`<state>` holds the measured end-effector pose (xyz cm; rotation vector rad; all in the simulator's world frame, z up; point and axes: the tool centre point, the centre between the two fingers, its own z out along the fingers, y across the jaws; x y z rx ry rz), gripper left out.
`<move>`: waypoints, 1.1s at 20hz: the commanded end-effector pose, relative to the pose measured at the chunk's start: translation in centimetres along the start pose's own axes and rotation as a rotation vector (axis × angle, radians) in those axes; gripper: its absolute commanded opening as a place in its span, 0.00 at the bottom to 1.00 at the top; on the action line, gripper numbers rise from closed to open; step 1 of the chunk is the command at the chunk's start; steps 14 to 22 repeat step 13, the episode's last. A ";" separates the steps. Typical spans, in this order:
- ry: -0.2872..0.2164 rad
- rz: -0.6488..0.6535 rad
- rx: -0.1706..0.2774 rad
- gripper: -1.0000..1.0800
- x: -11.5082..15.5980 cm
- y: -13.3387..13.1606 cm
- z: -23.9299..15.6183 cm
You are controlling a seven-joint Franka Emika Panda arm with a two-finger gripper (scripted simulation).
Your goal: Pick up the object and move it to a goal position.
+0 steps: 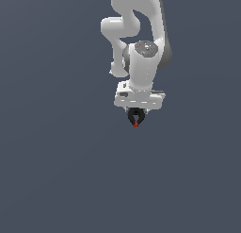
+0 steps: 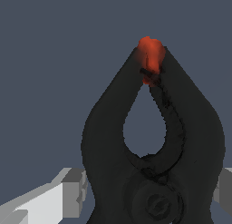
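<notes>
The black spring clamp [image 1: 135,118] sits between the fingers of my white gripper [image 1: 136,110] in the exterior view, its red-orange tip [image 1: 135,125] poking out below the hand. In the wrist view the clamp [image 2: 108,141] fills most of the picture. Its two black arms meet at the red-orange tip [image 2: 151,55], and its round body lies between my fingers [image 2: 68,193]. The gripper [image 2: 149,191] is shut on the clamp, with a grey finger pad showing on each side of it. The clamp's handles are hidden by the hand.
Only a plain dark grey-blue floor [image 1: 56,170] shows around the arm in both views. No goal marker or other object is in view.
</notes>
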<state>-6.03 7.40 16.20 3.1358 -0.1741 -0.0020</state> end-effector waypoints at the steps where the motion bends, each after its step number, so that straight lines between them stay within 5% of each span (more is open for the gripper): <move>1: 0.001 0.001 0.000 0.00 -0.8 -0.9 -1.7; 22: 0.001 0.001 0.001 0.00 -2.3 -2.9 -5.4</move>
